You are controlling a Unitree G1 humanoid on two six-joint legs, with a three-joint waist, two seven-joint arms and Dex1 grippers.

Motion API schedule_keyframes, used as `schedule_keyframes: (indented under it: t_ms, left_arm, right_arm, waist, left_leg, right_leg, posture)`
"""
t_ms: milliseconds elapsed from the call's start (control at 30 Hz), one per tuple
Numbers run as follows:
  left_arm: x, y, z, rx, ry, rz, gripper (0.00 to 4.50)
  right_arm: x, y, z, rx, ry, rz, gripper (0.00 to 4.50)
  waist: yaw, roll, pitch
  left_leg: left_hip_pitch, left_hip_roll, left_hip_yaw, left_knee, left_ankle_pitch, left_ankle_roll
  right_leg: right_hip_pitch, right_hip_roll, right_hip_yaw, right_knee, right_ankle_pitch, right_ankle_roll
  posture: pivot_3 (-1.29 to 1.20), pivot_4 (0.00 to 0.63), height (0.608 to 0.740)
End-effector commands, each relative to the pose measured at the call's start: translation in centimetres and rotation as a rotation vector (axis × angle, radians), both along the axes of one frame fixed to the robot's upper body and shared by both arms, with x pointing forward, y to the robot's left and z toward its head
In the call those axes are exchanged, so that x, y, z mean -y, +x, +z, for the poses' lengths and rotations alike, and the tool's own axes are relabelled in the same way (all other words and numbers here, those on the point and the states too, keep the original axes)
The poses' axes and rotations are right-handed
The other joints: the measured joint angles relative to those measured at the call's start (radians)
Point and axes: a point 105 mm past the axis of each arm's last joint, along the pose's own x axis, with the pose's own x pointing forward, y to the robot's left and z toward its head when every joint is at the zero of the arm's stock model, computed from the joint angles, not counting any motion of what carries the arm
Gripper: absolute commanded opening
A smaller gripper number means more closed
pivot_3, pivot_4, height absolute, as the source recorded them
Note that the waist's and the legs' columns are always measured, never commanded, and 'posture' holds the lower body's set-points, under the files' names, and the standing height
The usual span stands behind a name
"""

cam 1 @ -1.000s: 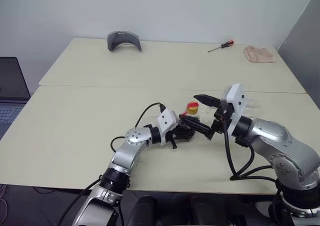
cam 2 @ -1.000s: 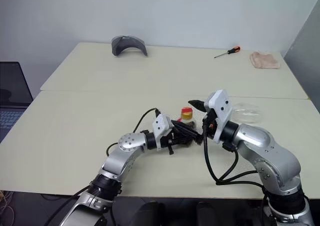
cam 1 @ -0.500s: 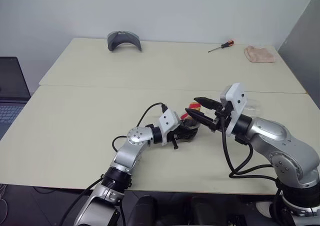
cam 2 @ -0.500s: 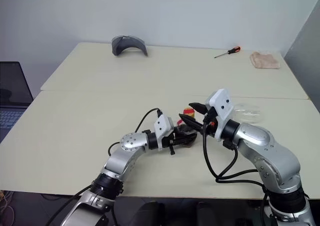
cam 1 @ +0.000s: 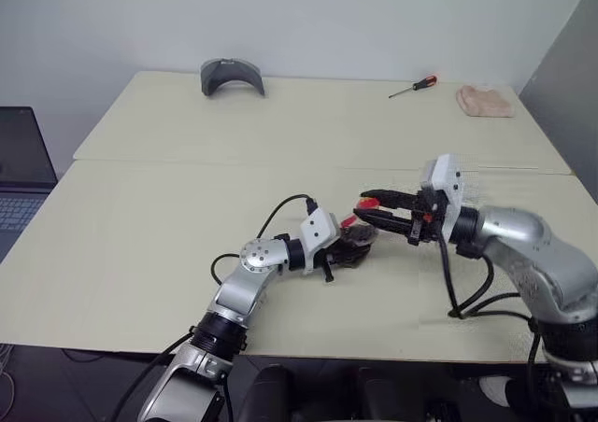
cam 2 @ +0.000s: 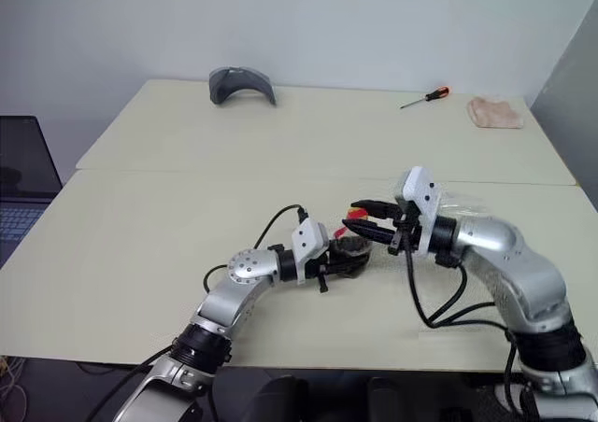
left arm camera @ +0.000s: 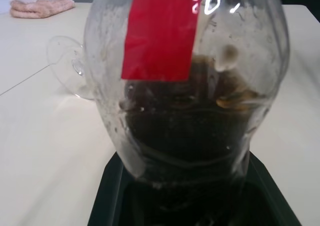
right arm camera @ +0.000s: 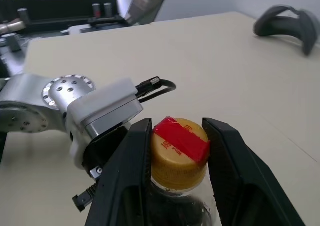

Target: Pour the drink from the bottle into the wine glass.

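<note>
Bottle (left arm camera: pixel 185 101) bears red label strip (left arm camera: pixel 161 31) beside a white "D"-like mark.

On the bottle (left arm camera: pixel 185 86) there is a red label strip (left arm camera: pixel 160 33), and beside it some white marks that look like a "D" with small signs before it, but I cannot read a whole word. The yellow cap (right arm camera: pixel 179 153) has small red print under its red tape (right arm camera: pixel 181 137), too small to read. No other text or number can be read.
</note>
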Motion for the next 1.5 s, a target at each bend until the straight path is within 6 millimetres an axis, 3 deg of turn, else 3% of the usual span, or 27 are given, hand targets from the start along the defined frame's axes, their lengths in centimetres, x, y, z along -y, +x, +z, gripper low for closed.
schedule_keyframes:
  t_ms: [33,167,267,400,533,600,733,867,1033,1367,1500]
  left_arm:
    - [1.0,-0.5,1.7,0.079,-0.031,-0.064,1.07]
    - [0.9,-0.6,1.6,0.087,-0.026,-0.061,1.03]
    - [0.6,-0.5,1.5,0.085,-0.029,-0.039,1.03]
    - [0.4,-0.4,1.5,0.089,-0.030,-0.025,1.03]
    - [0.2,-0.4,1.5,0.088,-0.035,-0.017,1.03]
    - [0.3,-0.3,1.5,0.086,-0.038,-0.010,1.03]
    - [0.5,0.0,1.6,0.086,-0.045,-0.006,1.03]
    - [0.9,0.0,1.6,0.083,-0.047,-0.022,1.03]
    - [1.3,0.3,1.9,0.088,-0.052,-0.027,1.03]
    - [1.1,0.4,2.0,0.093,-0.049,-0.023,1.03]
    - [1.1,0.5,2.0,0.092,-0.049,-0.022,1.03]
  right_arm:
    - [1.6,1.8,-0.8,-0.001,-0.138,0.043,1.23]
    - [1.3,2.3,0.3,0.030,-0.144,0.082,1.23]
    - [0.9,0.5,1.1,0.007,-0.090,0.111,1.23]
    - [1.2,-0.6,1.5,0.010,-0.019,0.031,2.56]
    - [1.6,-1.9,3.3,0.051,0.125,-0.122,3.98]
    - [1.7,-2.7,3.9,0.069,0.199,-0.214,4.33]
    - [0.1,-4.4,3.0,0.068,0.254,-0.323,4.33]
    - [-0.5,-3.5,1.5,0.082,0.239,-0.497,4.33]
    - [-1.3,-3.0,1.3,0.083,0.261,-0.551,4.33]
    - [-0.9,-2.6,1.1,0.104,0.294,-0.610,4.33]
    - [-0.8,-2.7,0.8,0.099,0.289,-0.610,3.02]
  waist:
    - [0.000,0.000,0.000]
    - [0.002,0.000,0.000]
    - [0.003,0.000,0.000]
    - [0.005,0.000,0.000]
    - [0.005,0.000,0.000]
    - [0.004,0.000,0.000]
    - [0.004,0.000,0.000]
    - [0.002,0.001,0.000]
    - [0.002,0.001,0.000]
    - [0.002,0.001,0.000]
    - [0.001,0.001,0.000]
  left_leg:
    - [0.000,0.000,0.000,0.000,0.000,0.000]
    - [0.000,0.000,0.000,0.000,0.000,0.000]
    - [0.000,0.000,-0.001,0.000,0.000,0.000]
    - [-0.002,0.000,-0.001,0.000,0.000,0.000]
    - [-0.002,0.000,-0.001,0.000,0.000,0.000]
    - [-0.001,0.001,-0.001,0.000,0.000,0.000]
    - [-0.001,0.001,-0.001,-0.001,0.000,0.000]
    - [-0.001,0.001,0.000,0.000,0.000,0.000]
    - [-0.001,0.000,0.000,0.000,0.000,0.000]
    - [-0.001,0.000,-0.001,-0.001,0.000,0.000]
    - [-0.001,0.000,-0.001,-0.001,0.000,0.000]
  right_leg:
    - [0.000,0.000,0.000,0.000,0.000,0.000]
    - [0.000,0.000,0.000,0.000,0.000,0.000]
    - [0.000,0.000,0.000,0.000,0.000,0.000]
    - [0.000,-0.001,0.000,0.000,0.000,0.000]
    - [-0.001,-0.001,0.000,0.000,0.000,0.000]
    - [-0.001,-0.001,0.000,0.001,0.000,0.000]
    - [-0.001,0.000,-0.001,0.000,0.000,0.000]
    - [-0.001,-0.001,0.000,0.001,0.000,0.000]
    - [-0.001,-0.001,0.001,0.000,0.000,0.000]
    - [-0.001,0.000,0.000,0.000,0.000,0.000]
    - [-0.001,0.000,0.000,0.000,0.000,0.000]
  posture:
    - [0.00,0.150,0.740]
    - [0.00,0.150,0.740]
    - [0.00,0.150,0.740]
    - [0.00,0.150,0.740]
    - [0.00,0.150,0.740]
    - [0.00,0.150,0.740]
    - [0.00,0.150,0.740]
    - [0.00,0.150,0.740]
    - [0.00,0.150,0.740]
    - [0.00,0.150,0.740]
    - [0.00,0.150,0.740]
